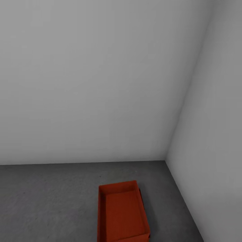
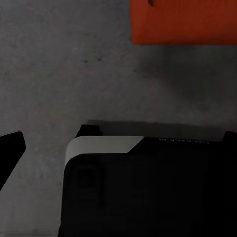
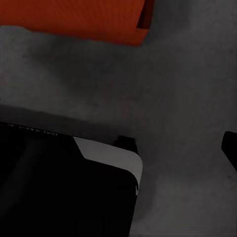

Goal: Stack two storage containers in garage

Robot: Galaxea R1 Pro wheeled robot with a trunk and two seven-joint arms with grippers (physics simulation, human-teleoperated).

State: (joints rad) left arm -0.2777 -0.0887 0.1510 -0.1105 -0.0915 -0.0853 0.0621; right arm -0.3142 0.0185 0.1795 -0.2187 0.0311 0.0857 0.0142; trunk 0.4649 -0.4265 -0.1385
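Observation:
One orange-red storage container [image 1: 122, 213] rests open side up on the dark grey concrete floor [image 1: 50, 201] of the garage, close to the corner of two pale grey walls. Whether a second container sits under it I cannot tell. In the left wrist view a side of the container [image 2: 182, 22] lies beyond my left gripper [image 2: 121, 140], and one black fingertip [image 2: 11, 145] shows at the frame edge. The right wrist view catches a container corner [image 3: 74, 17], with my right gripper [image 3: 118, 138] spread and one fingertip [image 3: 230, 147] at the edge. Both grippers are open, hold nothing, and are apart from the container.
The plain back wall [image 1: 94, 84] meets the side wall [image 1: 215, 134] just right of the container. My own black base with its white corner [image 2: 98, 148] sits under both wrist cameras [image 3: 111, 155]. Bare concrete spreads to the left of the container.

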